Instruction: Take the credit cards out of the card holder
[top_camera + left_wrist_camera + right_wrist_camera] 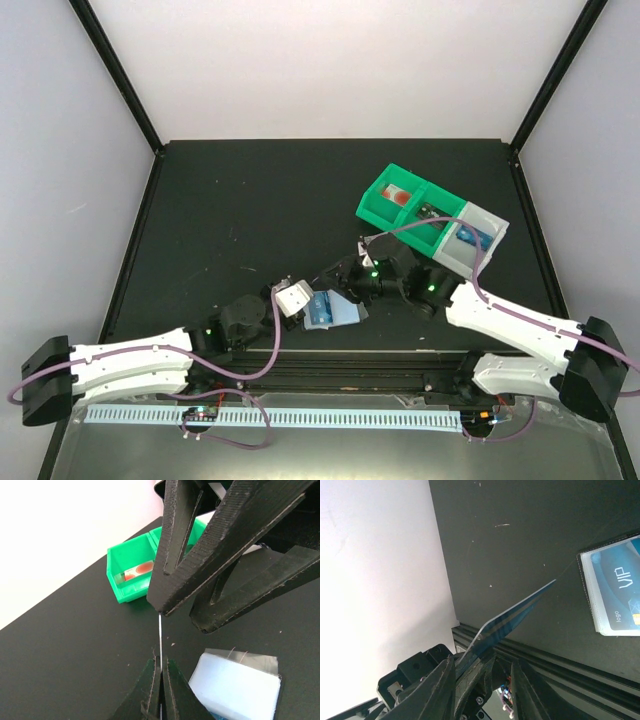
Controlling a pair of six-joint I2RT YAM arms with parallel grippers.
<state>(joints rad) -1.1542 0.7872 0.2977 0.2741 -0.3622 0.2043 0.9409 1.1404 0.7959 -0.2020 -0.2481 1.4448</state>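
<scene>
The card holder [343, 315] lies flat near the table's front edge, pale blue-grey with a dark edge. In the right wrist view the card holder [586, 587] shows a blue credit card [617, 595] marked VIP inside it. My left gripper [308, 300] [161, 661] is shut on a second blue credit card [520, 611], raised off the table and tilted. That card [160, 640] is edge-on in the left wrist view. My right gripper [345, 285] [180, 620] [481, 666] meets it from the right. Its fingertips stand apart, and one tip touches the card's edge.
A green-and-grey compartment tray [378, 205] [116, 587] stands at the back right, with a small red-and-white item [398, 195] in one bin. The black front rail [555, 667] runs just beside the holder. White walls close in the table's left and right sides.
</scene>
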